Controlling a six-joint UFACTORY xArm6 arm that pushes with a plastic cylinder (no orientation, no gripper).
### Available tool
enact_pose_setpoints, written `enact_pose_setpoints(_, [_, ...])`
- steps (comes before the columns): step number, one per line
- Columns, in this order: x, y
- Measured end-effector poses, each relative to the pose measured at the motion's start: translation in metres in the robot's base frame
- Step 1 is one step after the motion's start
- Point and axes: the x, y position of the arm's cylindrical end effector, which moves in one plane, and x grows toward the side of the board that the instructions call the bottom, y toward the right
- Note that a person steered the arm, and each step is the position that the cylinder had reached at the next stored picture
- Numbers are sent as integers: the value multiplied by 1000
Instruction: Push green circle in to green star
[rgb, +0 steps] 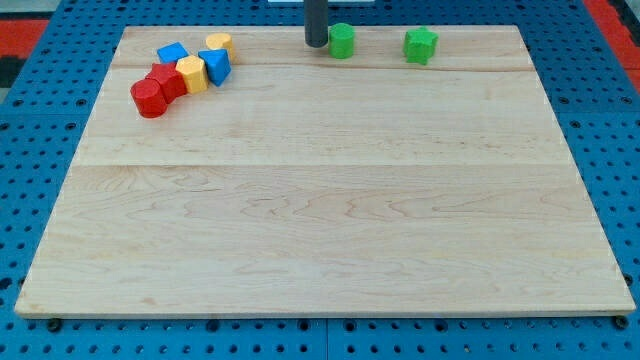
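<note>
Green circle (342, 41), near tabletop (320, 230) top edge, looks light, rigid, free-sliding; my tip (316, 44), a jawless end effector, sits just left—contact its left face toward green star (421, 45).

Two green blocks, a circle (342, 40) and a star (421, 44), two red blocks, one round (149, 98) and one of unclear shape (168, 80), two yellow blocks (192, 73) (219, 43), two blue blocks (173, 53) (216, 66), one rod with its tip (316, 43), one wooden surface (330, 210)
</note>
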Motion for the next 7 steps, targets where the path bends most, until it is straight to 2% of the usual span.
enact_pose_setpoints(1, [-25,-2])
enact_pose_setpoints(2, [-22,19])
enact_pose_setpoints(3, [-2,42])
enact_pose_setpoints(6, [39,12])
enact_pose_setpoints(7, [49,28])
